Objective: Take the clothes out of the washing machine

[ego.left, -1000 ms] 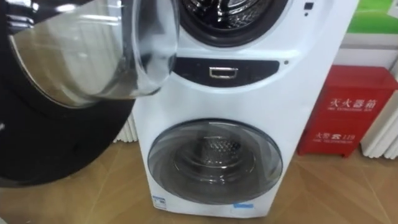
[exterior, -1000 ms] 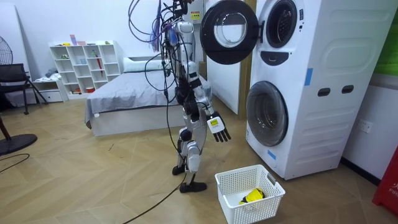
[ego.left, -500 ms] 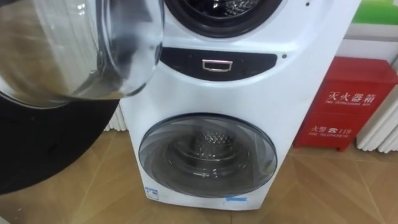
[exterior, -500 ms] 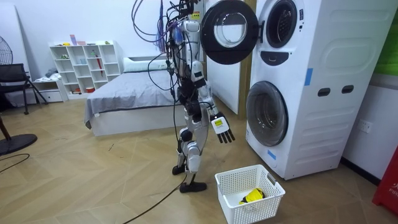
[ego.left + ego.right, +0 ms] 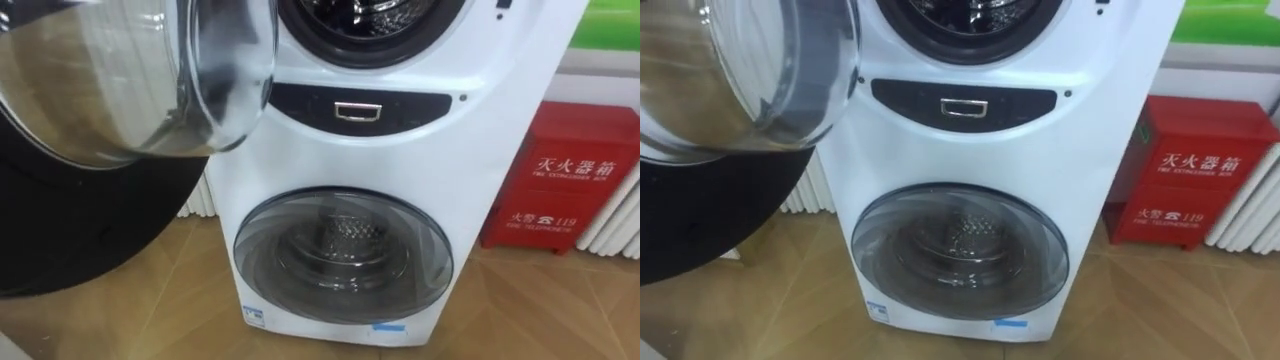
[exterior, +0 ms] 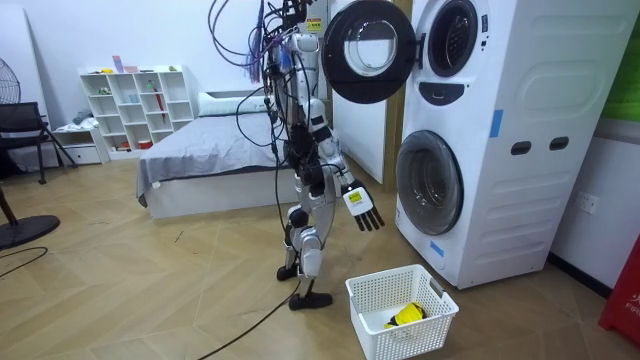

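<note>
The stacked white washing machine (image 5: 400, 150) stands right in front of me. Its upper round door (image 5: 130, 80) hangs open on my left, with glass bulging toward me. The rim of the upper drum opening (image 5: 370, 30) shows at the top, and I can make out no clothes inside. The lower door (image 5: 343, 255) is shut, with a bare metal drum behind the glass. In the room view I stand upright facing the machine (image 6: 480, 130). My right hand (image 6: 360, 205) hangs low and open between me and the lower door, holding nothing. A white laundry basket (image 6: 400, 310) on the floor holds a yellow item (image 6: 407, 316).
A red cabinet (image 5: 560, 195) stands against the wall right of the machine, with a white radiator (image 5: 615, 215) beside it. Behind me are a bed (image 6: 200, 160), a white shelf (image 6: 135, 105), a chair (image 6: 20, 125) and wooden floor (image 6: 150, 290).
The eye view has shifted slightly, so the camera moved. In the room view my right hand has drifted a little toward the machine.
</note>
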{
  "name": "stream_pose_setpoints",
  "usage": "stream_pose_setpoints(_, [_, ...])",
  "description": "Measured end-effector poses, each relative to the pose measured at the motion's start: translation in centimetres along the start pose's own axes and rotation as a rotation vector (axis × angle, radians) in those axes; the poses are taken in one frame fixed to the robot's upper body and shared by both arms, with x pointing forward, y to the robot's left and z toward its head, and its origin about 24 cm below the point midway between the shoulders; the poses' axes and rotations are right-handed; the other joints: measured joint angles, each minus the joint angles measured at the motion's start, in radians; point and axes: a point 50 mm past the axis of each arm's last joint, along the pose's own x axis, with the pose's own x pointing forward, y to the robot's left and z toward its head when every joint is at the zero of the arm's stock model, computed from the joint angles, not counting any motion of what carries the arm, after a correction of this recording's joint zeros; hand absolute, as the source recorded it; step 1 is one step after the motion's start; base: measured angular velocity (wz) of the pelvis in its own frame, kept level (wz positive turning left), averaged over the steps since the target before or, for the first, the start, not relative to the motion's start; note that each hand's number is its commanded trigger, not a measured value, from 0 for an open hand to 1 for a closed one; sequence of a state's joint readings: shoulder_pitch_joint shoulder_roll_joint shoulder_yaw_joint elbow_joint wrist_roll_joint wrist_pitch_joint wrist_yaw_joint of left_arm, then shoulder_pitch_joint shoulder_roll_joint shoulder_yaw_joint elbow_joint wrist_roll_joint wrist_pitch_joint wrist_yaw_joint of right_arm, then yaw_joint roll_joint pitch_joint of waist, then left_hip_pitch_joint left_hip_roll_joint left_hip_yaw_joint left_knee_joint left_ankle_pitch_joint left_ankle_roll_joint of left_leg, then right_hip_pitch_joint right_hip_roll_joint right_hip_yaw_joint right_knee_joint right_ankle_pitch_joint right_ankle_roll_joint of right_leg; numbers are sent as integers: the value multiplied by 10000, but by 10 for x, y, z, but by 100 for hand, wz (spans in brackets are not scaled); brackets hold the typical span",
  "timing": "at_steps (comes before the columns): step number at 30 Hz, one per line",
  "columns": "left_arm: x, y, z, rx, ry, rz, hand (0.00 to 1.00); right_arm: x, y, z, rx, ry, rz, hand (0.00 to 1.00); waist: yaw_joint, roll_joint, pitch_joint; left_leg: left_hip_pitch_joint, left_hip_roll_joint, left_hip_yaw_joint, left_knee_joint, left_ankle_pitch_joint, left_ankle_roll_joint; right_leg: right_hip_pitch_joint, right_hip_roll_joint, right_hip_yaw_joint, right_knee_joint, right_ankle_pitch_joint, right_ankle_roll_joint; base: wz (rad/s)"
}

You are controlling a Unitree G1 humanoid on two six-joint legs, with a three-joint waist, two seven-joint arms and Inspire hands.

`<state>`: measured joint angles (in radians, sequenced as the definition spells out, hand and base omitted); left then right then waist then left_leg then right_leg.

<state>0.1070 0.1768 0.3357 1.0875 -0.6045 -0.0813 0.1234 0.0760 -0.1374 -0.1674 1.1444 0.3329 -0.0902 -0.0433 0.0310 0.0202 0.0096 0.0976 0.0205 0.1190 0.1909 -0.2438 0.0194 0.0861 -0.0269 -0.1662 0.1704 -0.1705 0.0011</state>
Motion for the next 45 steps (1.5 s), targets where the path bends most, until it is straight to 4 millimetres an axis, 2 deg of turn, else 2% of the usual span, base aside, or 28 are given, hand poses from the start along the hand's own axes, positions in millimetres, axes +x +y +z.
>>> stream_pose_setpoints(1, [1, -1, 8, -273, -183, 5, 0, 0, -1, 2, -36, -80, -31, 0, -3, 45, -1, -2, -5, -13, 2, 0, 0, -5, -2, -5, -9, 0, 0, 5])
stream_pose_setpoints(4, [4, -14, 60, -1621, -1726, -338, 0, 0, -10, 6, -193, -306, -204, 0, 4, 205, -49, 9, -28, -55, 12, 12, 1, -3, -11, -17, -18, 0, 1, 1])
stream_pose_setpoints(6, [-1, -23, 112, -2239, -3328, -746, 0, 0, -14, 8, -322, -446, -232, 0, 37, 257, -79, 4, -18, -58, 40, 22, 0, -39, 0, 10, 6, 0, 0, -2])
stream_pose_setpoints(7, [-3, -24, 123, -2332, -3653, -820, 0, 0, -15, 9, -385, -478, -260, 0, 31, 305, -93, 3, -17, -58, 45, 21, 0, -31, 6, 29, 3, 0, 0, -8])
stream_pose_setpoints(10, [-18, -36, 177, -2532, -5280, -1423, 0, -2, -23, 6, -675, -537, -417, 0, 6, 494, -152, 24, -47, -145, -13, 22, 0, -41, -8, 52, -28, 0, 0, -7])
stream_pose_setpoints(11, [-22, -39, 184, -2558, -5545, -1580, 0, -3, -23, 6, -684, -546, -423, 0, 2, 523, -164, 25, -53, -181, -46, 22, 1, -39, -10, 35, -40, 0, 0, 0])
stream_pose_setpoints(15, [-49, -56, 230, -3080, -7175, -2434, 0, -5, -28, 7, -467, -744, -600, 0, 36, 628, -124, 106, -78, -270, -53, 25, 4, -30, -21, 141, -35, -1, 2, -9])
stream_pose_setpoints(16, [-53, -58, 236, -3082, -7373, -2555, 0, -5, -28, 7, -491, -783, -576, 0, 9, 627, -123, 109, -80, -270, -53, 25, 4, -29, -21, 141, -35, -1, 2, -4])
stream_pose_setpoints(18, [-71, -69, 261, -3200, -8177, -3172, 0, -6, -30, 6, -495, -798, -616, 0, 20, 623, -123, 105, -82, -272, -57, 25, 4, -33, -20, 152, -33, -1, 2, 0])
stream_pose_setpoints(21, [-99, -81, 287, -3460, -9332, -3857, 0, -6, -30, 6, -662, -788, -593, 0, 42, 621, -123, 106, -90, -229, -78, 25, 4, -95, -18, 262, -23, -1, 2, -9])
stream_pose_setpoints(24, [-122, -93, 304, -3220, -10266, -4498, 0, -6, -28, 6, -839, -773, -381, 0, -63, 601, -121, 38, -105, -258, -82, 25, 4, -152, -22, 266, -19, -1, 3, -1])
stream_pose_setpoints(28, [-152, -116, 305, -2046, -11242, -5434, 0, -5, -23, 4, -1033, -548, -46, 0, -131, 485, -75, -29, -133, -410, -65, 31, 15, -175, -52, 219, -21, -1, 3, 16])
stream_pose_setpoints(30, [-177, -142, 301, -1310, -11780, -6728, 0, -4, -13, 6, -1518, -502, 400, 0, -253, 372, -16, -102, -162, -505, -15, 60, 65, -183, -84, 148, -17, 4, 11, 25])
stream_pose_setpoints(31, [-182, -149, 299, -1142, -11836, -7070, 0, -3, -10, 8, -1606, -495, 538, 0, -282, 364, -15, -143, -162, -511, -6, 66, 75, -196, -85, 153, -25, 19, 36, 16])
stream_pose_setpoints(33, [-197, -173, 285, -576, -11938, -8119, 0, 0, 5, 14, -2121, -488, 1069, 0, -639, 373, 16, -213, -177, -523, 21, 109, 126, -163, -119, 152, -17, 58, 90, 7])
stream_pose_setpoints(34, [-197, -177, 281, -585, -11836, -8281, 0, 1, 9, 16, -2268, -519, 1187, 0, -723, 381, 18, -213, -189, -522, 34, 112, 129, -160, -125, 159, -16, 58, 91, 4])
stream_pose_setpoints(37, [-199, -201, 254, -585, -11180, -9142, 0, 0, 18, 12, -2735, -306, 1577, 0, -1051, 344, 25, -245, -261, -650, 69, 143, 177, -119, -164, 222, -13, 71, 112, 11])
stream_pose_setpoints(39, [-210, -225, 222, -181, -10666, -10408, 0, 0, 23, 9, -3018, -163, 1811, 0, -1236, 309, 44, -331, -327, -661, 57, 212, 255, -208, -240, 291, -2, 89, 145, 10])
stream_pose_setpoints(41, [-217, -243, 198, 375, -10219, -11256, 0, 0, 30, 8, -3366, -91, 2043, 0, -1407, 256, 78, -351, -322, -636, 32, 237, 287, -236, -275, 289, 7, 107, 175, -2])
stream_pose_setpoints(45, [-231, -261, 170, 1200, -10147, -12082, 0, -1, 43, 8, -3888, -9, 2565, 0, -1669, 12, 50, -485, -337, -618, 9, 249, 308, -356, -302, 281, 11, 129, 212, 1])
